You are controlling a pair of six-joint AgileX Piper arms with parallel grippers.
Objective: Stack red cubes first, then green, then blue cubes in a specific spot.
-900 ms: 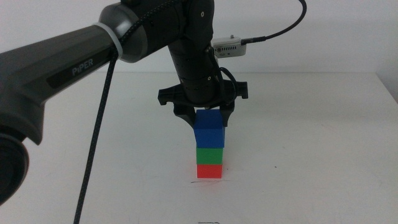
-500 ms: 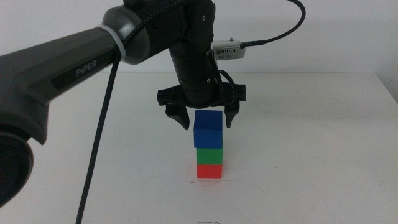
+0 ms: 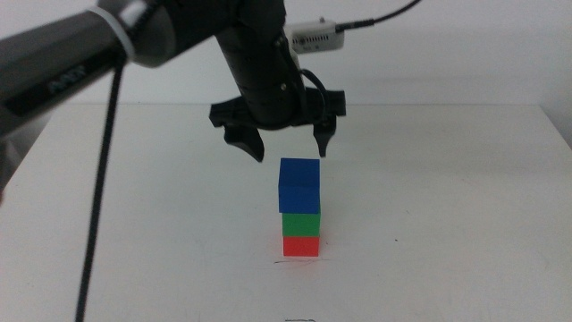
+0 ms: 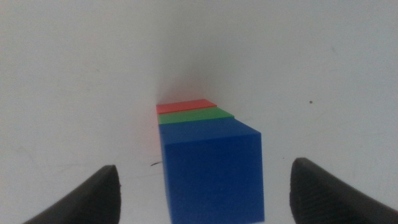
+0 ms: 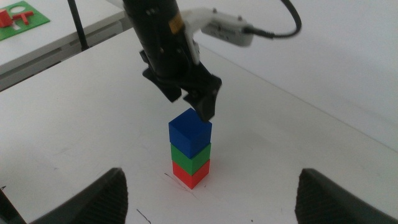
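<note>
- The red block (image 3: 301, 245) sits on the white counter (image 3: 447, 206), at the bottom of a small tower.
- The green block (image 3: 301, 224) rests right on top of the red block, with its sides lined up.
- The blue block (image 3: 299, 185) rests on top of the green block and is the top of the tower. It looks turned a tiny bit compared with the two under it, but that is hard to be sure of from here.
- The tower stands near the middle of the counter, with a thin dark line on the counter just in front of the red block.
- The left gripper (image 3: 284, 148) hangs in the air just above the blue block and does not touch it.
- Its two dark fingers (image 3: 243, 141) are spread wide apart, one on each side above the tower, and they hold nothing.
- In the left wrist view the blue block (image 4: 211, 168) fills the space between the two spread fingers, with slim edges of green and red showing behind it.
- The right gripper (image 5: 211, 198) waits well away from the tower, looking at it from the side. Its fingers (image 5: 96, 198) are spread wide apart too, and they hold nothing.
</note>
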